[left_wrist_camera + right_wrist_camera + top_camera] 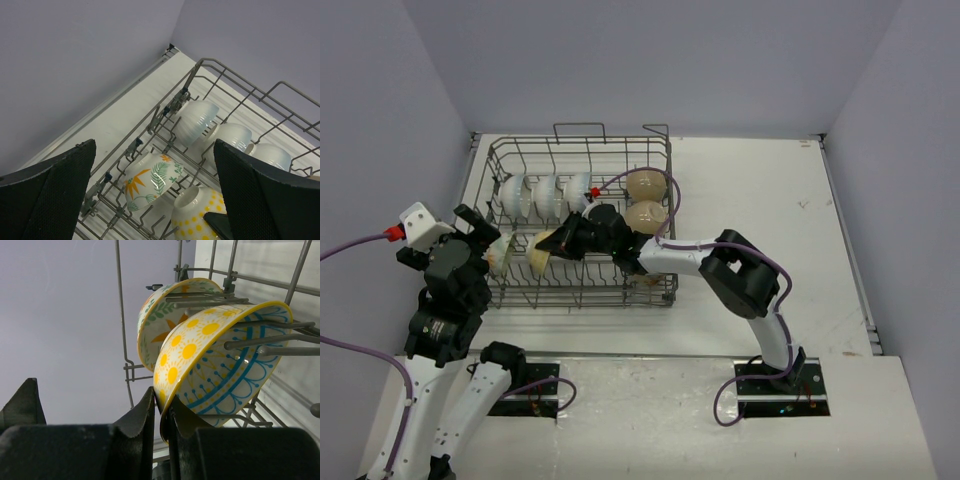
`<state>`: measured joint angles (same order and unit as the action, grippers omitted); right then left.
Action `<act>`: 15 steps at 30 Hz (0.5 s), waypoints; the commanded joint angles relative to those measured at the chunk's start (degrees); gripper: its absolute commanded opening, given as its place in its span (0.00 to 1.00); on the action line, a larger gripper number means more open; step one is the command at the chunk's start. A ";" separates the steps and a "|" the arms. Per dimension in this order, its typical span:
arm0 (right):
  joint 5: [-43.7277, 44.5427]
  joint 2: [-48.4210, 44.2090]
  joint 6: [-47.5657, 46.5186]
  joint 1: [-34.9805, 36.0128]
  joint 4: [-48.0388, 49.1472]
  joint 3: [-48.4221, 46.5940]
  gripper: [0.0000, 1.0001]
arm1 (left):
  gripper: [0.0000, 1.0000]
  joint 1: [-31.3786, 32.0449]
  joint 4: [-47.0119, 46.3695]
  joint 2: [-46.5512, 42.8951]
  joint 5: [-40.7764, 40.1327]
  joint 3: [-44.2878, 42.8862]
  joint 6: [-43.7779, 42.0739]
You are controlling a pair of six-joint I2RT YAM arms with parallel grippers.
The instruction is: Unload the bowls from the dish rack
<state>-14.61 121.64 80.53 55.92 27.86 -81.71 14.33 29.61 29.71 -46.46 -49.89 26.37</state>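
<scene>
In rack, dotted bowl on edge, opng sideways.

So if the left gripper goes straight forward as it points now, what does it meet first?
Probably the side wires of the dish rack, with the leaf-painted bowl just behind them. The left gripper is open; depth is hard to judge.

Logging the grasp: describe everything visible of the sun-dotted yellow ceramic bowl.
The sun-dotted bowl is glossy ceramic, cream outside with yellow suns, yellow-rimmed, with blue linework inside. It stands on edge among the tines of the grey wire dish rack, beside a leaf-painted bowl. The right gripper pinches its rim.
</scene>
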 commanded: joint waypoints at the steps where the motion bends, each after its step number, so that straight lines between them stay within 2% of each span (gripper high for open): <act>1: 0.90 -5.89 0.42 -0.55 5.45 -0.55 0.00 | 1.00 0.26 -2.36 -0.36 -0.30 0.06 -0.62; 15: -1.12 -7.91 -1.34 -1.17 8.35 -0.64 0.00 | 1.00 0.26 -2.27 -0.53 -0.39 0.23 -0.62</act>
<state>-14.70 120.77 79.70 55.86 27.79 -81.21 14.33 29.61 29.61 -46.46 -49.89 26.37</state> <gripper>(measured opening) 0.120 0.997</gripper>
